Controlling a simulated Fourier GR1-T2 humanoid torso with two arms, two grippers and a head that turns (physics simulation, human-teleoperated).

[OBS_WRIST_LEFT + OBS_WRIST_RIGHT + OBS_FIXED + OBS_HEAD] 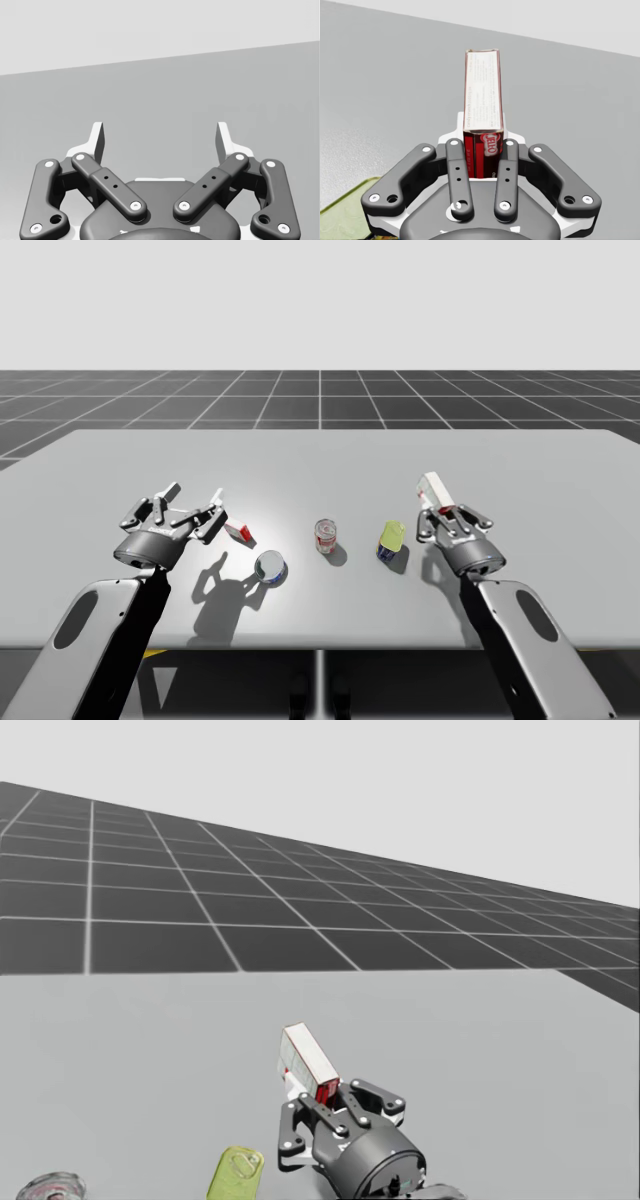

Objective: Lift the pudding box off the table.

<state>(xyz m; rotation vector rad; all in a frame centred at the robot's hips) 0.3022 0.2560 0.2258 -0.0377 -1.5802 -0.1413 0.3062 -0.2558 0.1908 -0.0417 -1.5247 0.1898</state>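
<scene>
Right gripper [483, 131]: fingers clamped on both sides of pudding box [482, 90]; near end seated between them, rest projecting ahead. Table [395, 75] beyond; box apparently clear of it. Step: lift, late stage. Next: firm grip, straight raise, no tilt. Left gripper [160, 142]: fingers spread, nothing between

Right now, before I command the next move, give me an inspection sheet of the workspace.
Surface: grey table, flat.
Job's things: pudding box held between the fingers of the right gripper, pointing away from it.
Clutter: small red box, silver can, red-and-white can and can with a yellow-green lid, all on the table between my arms.
Grippers: left gripper open, holding nothing, close to the small red box; right gripper shut on the pudding box.
Cables: nothing seen.
Surroundings: dark gridded floor beyond the table.
</scene>
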